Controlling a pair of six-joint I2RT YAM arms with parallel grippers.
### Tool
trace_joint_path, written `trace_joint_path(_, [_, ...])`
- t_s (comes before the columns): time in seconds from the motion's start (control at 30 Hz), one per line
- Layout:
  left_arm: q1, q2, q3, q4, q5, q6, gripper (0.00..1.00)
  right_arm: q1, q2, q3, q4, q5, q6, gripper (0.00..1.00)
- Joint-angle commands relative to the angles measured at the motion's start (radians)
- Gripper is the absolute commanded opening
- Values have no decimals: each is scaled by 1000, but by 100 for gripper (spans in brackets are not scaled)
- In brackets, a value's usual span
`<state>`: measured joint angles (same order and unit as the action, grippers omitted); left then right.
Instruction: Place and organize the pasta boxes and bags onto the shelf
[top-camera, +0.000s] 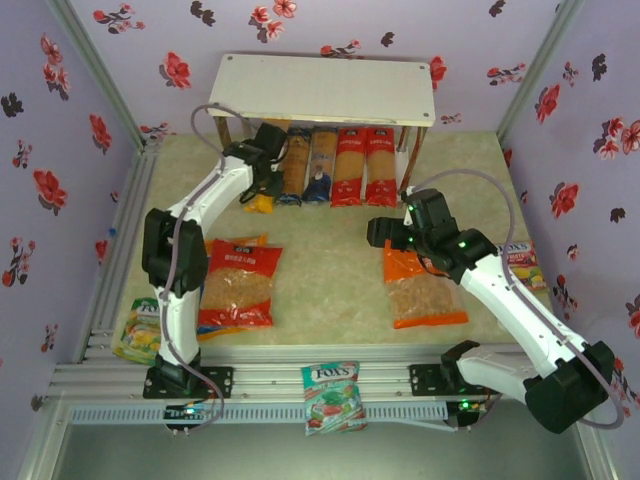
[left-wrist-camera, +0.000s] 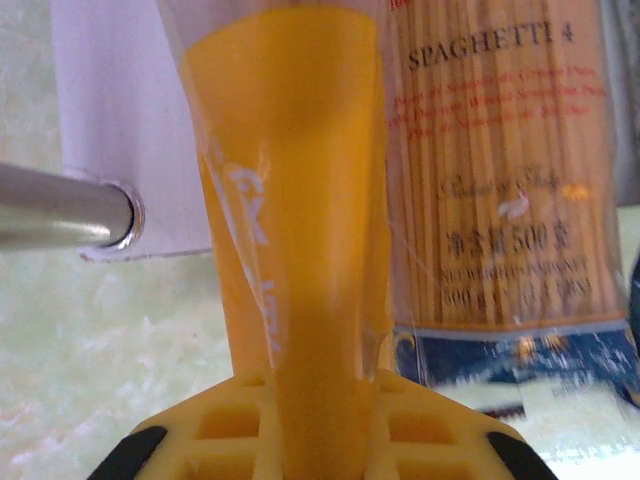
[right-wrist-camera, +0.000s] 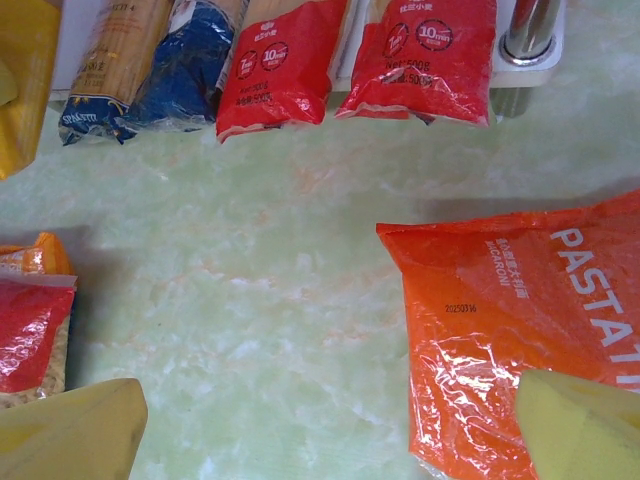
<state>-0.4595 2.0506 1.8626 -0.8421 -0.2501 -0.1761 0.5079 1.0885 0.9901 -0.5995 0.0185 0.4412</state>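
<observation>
The yellow pasta pack (left-wrist-camera: 290, 250) is held up at the left end of the shelf (top-camera: 320, 90), beside a dark blue pack (left-wrist-camera: 500, 200). The left tool (top-camera: 262, 185) is clamping its near end, likely to push it into line. The right tool (right-wrist-camera: 325, 425) is hanging wide open and empty over the orange bag (right-wrist-camera: 500, 330).

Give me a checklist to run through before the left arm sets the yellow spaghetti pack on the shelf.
1. Left gripper shut on the yellow spaghetti pack: ok.
2. Bare shelf board showing beside the blue-and-tan spaghetti pack, next to the metal leg: ok.
3. Yellow pack's far end resting on the board: cannot tell.
4. Right gripper open, holding nothing: ok.
5. Orange bag lying flat by the right gripper: ok.
6. Red bag shelved: not ok, it lies on the table.
</observation>
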Motion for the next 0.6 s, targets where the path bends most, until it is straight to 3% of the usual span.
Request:
trace_joint_path(0.0, [11, 19, 98, 70, -83, 21, 0, -6, -2, 22, 4, 3, -24, 96])
trace_joint_path(0.57, [45, 130, 168, 96, -120, 37, 0, -8, 28, 27, 2, 9, -32, 96])
